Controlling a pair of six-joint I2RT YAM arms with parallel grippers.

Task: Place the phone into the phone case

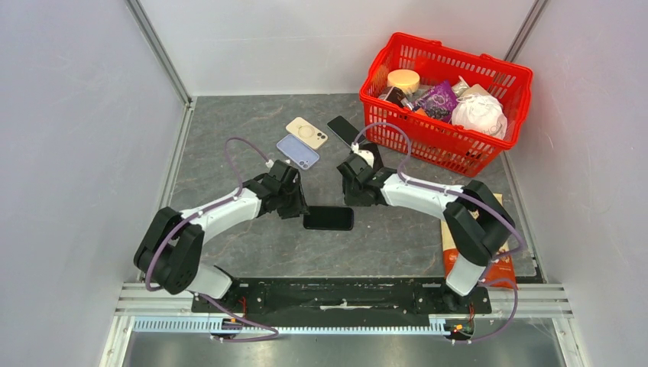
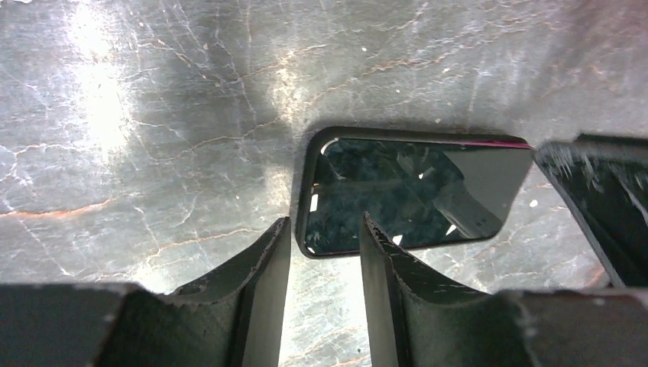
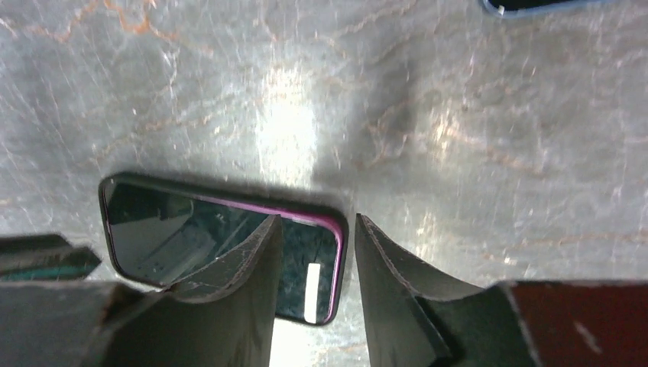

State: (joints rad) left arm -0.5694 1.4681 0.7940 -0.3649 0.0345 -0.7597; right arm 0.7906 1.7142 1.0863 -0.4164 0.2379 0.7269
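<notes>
"So, how far along is it?"

"Late, I'd judge. Phone (image 1: 328, 218) lies flat, screen up, mid-table (image 1: 229, 122) between the two arms, with a dark case (image 2: 300, 195) rim showing round the glass. A magenta line runs along one long edge, and I cannot tell whether that edge is fully seated. A last press may be all that is left."

"And the grippers?"

"Left gripper (image 2: 325, 229) hangs at one short end, jaws a little apart, holding nothing. Right gripper (image 3: 315, 225) is at the other end, jaws likewise apart, one finger crossing the screen. Whether it touches is unclear."

"Containers?"

"Red basket (image 1: 435, 141), far right, holds a yellow-lidded jar (image 1: 403, 79), a purple packet (image 1: 437, 99) and a white bag (image 1: 479, 115), with more beneath. Beside it on the table, well apart from the work, lie a beige shell (image 1: 307, 132), a lilac handset (image 1: 298, 151) and a black slab (image 1: 344, 130)."
</notes>
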